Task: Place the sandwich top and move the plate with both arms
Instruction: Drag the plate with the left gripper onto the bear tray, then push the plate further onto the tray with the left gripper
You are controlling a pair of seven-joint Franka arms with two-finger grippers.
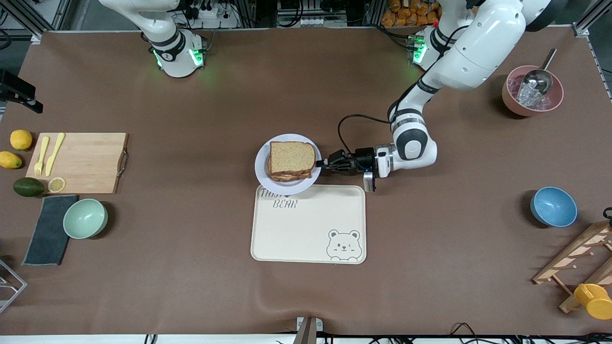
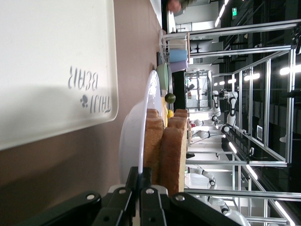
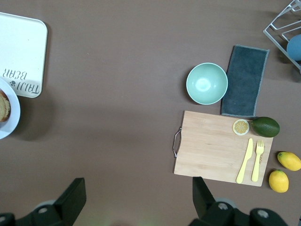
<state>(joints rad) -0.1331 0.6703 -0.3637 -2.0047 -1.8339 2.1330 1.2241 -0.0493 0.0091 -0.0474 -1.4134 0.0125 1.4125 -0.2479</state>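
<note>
Nearest your front camera, the cream bear-print tray [image 1: 308,224] is lying flat, and the plate [image 1: 262,168] is overlapping its edge farthest from the camera, covering part of the printed lettering. You are looking at one small round pale lavender-white plate carrying a stacked sandwich. The sandwich top [image 1: 292,156] is sitting uppermost on it, a light-brown wholemeal slice with a darker crust, squared over the layers below. Only thin edges of those layers are showing, so you cannot make out the filling.

The left gripper [image 1: 321,164] is reaching in low from the left arm's end, its fingers [image 2: 141,181] closed down thin on the plate's rim, as the left wrist view is showing edge-on. The right gripper [image 3: 136,195] is waiting high over the table toward the right arm's end, fingers spread wide and holding nothing.

Count three bowls: a green bowl [image 1: 85,218], a blue bowl [image 1: 553,206] and a pink bowl [image 1: 532,91] holding a scoop. One cutting board [image 1: 79,162] is carrying one fork and one knife.
</note>
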